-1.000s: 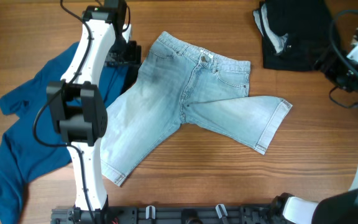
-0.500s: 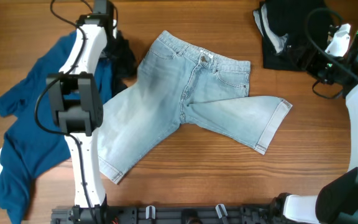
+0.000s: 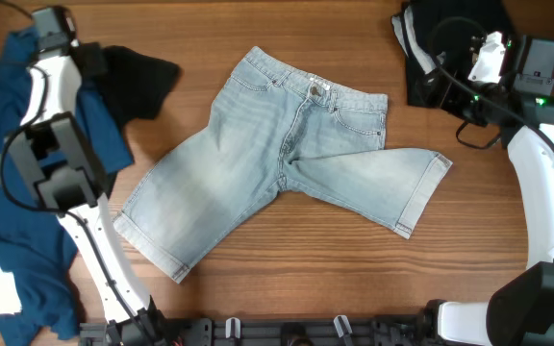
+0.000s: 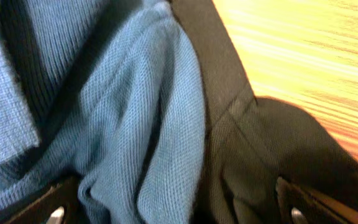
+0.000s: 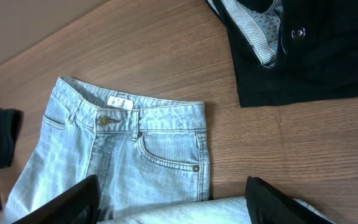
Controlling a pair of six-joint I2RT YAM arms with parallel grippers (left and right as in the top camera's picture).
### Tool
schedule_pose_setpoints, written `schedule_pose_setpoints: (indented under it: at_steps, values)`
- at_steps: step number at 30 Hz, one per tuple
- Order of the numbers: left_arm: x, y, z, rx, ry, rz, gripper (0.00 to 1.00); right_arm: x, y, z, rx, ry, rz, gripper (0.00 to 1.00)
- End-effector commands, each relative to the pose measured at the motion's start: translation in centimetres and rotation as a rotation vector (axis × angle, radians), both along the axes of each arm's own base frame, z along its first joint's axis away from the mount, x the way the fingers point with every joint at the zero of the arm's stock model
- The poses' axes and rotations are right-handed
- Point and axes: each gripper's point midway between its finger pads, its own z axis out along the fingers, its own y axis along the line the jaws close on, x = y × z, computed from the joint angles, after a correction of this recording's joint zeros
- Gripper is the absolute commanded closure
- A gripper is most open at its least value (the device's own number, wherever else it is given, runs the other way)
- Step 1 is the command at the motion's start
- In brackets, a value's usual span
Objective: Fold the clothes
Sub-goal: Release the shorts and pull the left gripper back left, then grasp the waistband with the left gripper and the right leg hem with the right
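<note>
My left gripper (image 4: 176,213) gapes over royal-blue knit shirt (image 4: 135,124); right gripper (image 5: 173,190) spread, empty, near pale denim shorts (image 5: 129,155). Folding unstarted; next, pinch leg hem.

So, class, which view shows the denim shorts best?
Overhead: the denim shorts lie whole there, both legs spread. The right wrist view shows only their upper part, cut off below the pockets; the left wrist view shows none of them.

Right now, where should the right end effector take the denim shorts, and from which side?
Probably the outer hem of the leg pointing right on the denim shorts, approached from the right. That leg lies flat, its hem a free edge on the bare table, on the side of the open right end effector.
</note>
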Motion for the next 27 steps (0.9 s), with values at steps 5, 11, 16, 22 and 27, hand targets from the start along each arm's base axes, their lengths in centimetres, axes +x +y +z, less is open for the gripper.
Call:
schedule_pose_setpoints:
  at_steps: [5, 11, 16, 22, 27]
  values:
    - [0.1, 3.8, 1.8, 0.099, -0.044, 0.013, 0.0, 0.6, 0.0, 0.2, -0.022, -0.009, 0.009, 0.25]
    - [-0.1, -1.6, 16.0, 0.057, -0.193, -0.083, 0.0, 1.2, 0.4, 0.8, -0.023, -0.053, 0.044, 0.18]
    - [-3.0, -13.4, 22.6, -0.234, -0.225, -0.403, 0.0, 0.5, 1.1, 0.5, -0.02, -0.041, 0.107, 0.12]
    - [-2.5, -26.3, 20.4, -0.347, -0.156, -0.738, 0.0, 0.5, 2.1, -0.4, -0.032, -0.019, 0.15, 0.13]
    - [-1.9, -35.9, 13.8, -0.281, -0.045, -1.018, 0.0, 0.3, 2.2, -0.7, -0.029, -0.005, 0.15, 0.16]
